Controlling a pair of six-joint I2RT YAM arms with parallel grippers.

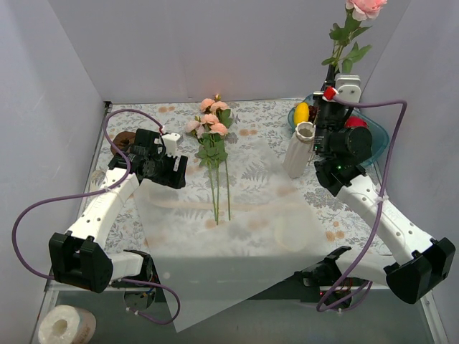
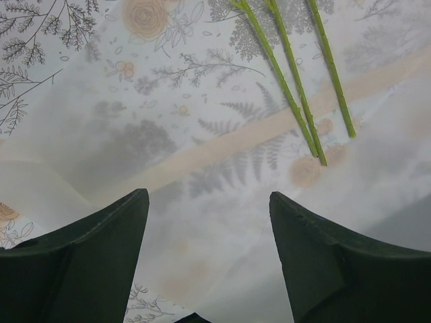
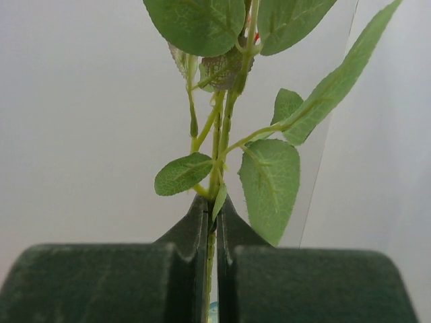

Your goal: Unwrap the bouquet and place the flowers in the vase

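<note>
Translucent white paper (image 1: 215, 265) lay spread flat over the patterned table (image 1: 143, 115), so the unwrapping looked done to me and the job had reached the filling of the vase. The right gripper (image 3: 212, 205) was pinched tight on the green stem of one pink rose (image 1: 366, 7), holding it upright above and just behind the vase (image 1: 300, 149), which stood beside the blue bowl (image 1: 380, 136). The other flowers (image 1: 210, 127) lay on the paper, well apart from the vase. I judged the next move called for bringing the stem's lower end over the scalloped mouth and lowering it straight, without knocking the vase over. The left gripper (image 2: 207, 195) hung over the paper with jaws spread and nothing in them. Its wrist view showed three bare stem ends (image 2: 300, 108) crossing a cream ribbon (image 2: 236, 138), hard to make out from above. The right wrist view showed the pinch itself, but neither vase nor bloom.
</note>
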